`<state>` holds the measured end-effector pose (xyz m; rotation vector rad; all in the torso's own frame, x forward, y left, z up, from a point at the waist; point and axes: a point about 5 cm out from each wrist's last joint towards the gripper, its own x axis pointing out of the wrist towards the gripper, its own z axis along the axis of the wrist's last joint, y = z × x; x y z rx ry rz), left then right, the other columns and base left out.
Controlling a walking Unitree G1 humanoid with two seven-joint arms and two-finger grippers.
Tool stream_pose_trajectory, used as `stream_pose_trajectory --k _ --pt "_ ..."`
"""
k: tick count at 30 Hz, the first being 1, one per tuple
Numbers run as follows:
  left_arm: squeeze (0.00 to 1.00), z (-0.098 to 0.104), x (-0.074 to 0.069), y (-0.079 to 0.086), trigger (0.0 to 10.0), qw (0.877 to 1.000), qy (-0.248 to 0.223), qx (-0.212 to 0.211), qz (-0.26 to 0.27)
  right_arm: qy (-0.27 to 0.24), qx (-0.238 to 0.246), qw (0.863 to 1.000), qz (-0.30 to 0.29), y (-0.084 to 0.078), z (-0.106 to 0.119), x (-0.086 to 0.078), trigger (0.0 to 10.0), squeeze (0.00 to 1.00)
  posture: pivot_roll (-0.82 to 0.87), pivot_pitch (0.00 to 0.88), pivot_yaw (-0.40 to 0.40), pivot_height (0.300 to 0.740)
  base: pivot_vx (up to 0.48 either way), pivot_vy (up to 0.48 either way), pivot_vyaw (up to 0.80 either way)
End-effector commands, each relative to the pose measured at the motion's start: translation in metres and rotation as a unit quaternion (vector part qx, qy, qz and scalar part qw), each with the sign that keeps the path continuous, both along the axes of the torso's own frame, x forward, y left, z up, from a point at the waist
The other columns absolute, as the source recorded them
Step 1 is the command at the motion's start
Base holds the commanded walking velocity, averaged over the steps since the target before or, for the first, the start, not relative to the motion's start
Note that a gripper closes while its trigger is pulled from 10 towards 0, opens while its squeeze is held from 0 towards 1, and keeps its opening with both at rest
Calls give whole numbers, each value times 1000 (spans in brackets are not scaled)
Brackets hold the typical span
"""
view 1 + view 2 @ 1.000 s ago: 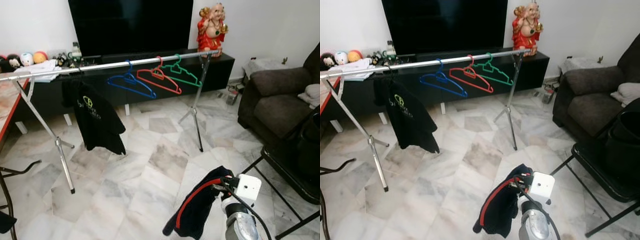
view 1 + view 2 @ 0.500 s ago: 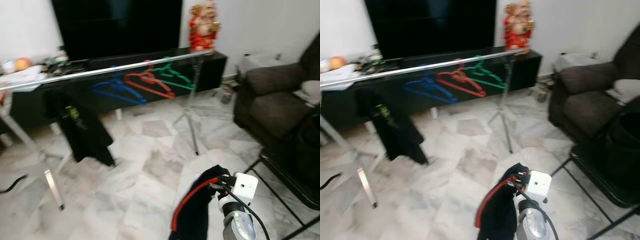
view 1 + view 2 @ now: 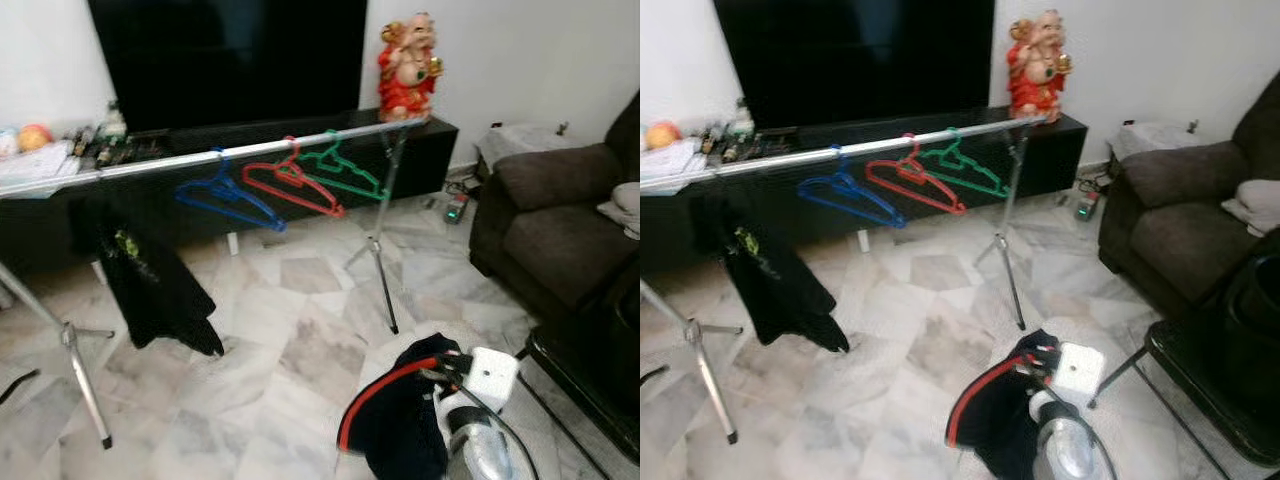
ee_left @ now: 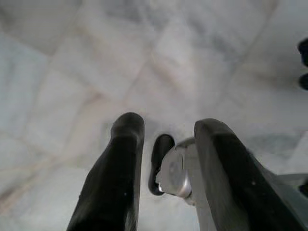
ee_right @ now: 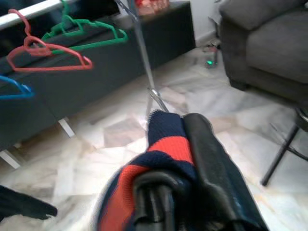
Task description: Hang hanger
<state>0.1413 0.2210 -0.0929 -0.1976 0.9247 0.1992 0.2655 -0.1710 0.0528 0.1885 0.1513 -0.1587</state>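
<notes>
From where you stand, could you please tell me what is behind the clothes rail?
Behind the clothes rail stand a black TV cabinet, a dark screen and a red figurine. The hanging black shirt covers part of the cabinet.

Marble tile floor (image 3: 300, 340) carries the clothes rack: tripod leg (image 3: 85, 395) at 9 o'clock, second leg (image 3: 385, 270) near centre. Black TV cabinet (image 3: 420, 150) stands at 12, sofa (image 3: 545, 230) at 3, black chair frame (image 3: 1180, 370) at 4.
</notes>
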Motion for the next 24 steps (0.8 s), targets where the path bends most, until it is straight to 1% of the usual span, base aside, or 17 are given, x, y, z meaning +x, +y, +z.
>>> stream_pose_trajectory --k 1,5,9,14,19,24 --pt "0 0 -7 14 10000 1000 17 17 2 -24 8 1000 14 11 11 8 10000 0 94 8 22 740 300 0 0" --pt "0 1 -4 16 10000 1000 17 17 3 -23 7 1000 16 12 12 9 10000 0 90 13 24 740 299 0 0" --pt "0 5 10 9 10000 1000 10 14 -1 -17 2 1000 20 11 11 9 10000 0 88 21 23 740 298 0 0" --pt "0 6 20 3 10000 1000 5 12 -2 -15 -2 1000 20 8 10 9 10000 0 80 30 23 740 240 0 0" --pt "0 6 16 6 10000 1000 8 12 0 -12 -6 1000 23 7 9 9 10000 0 80 33 23 740 0 0 0" --pt "0 6 15 8 10000 1000 9 12 1 2 -7 1000 25 7 4 7 10000 0 85 40 24 740 0 0 0"
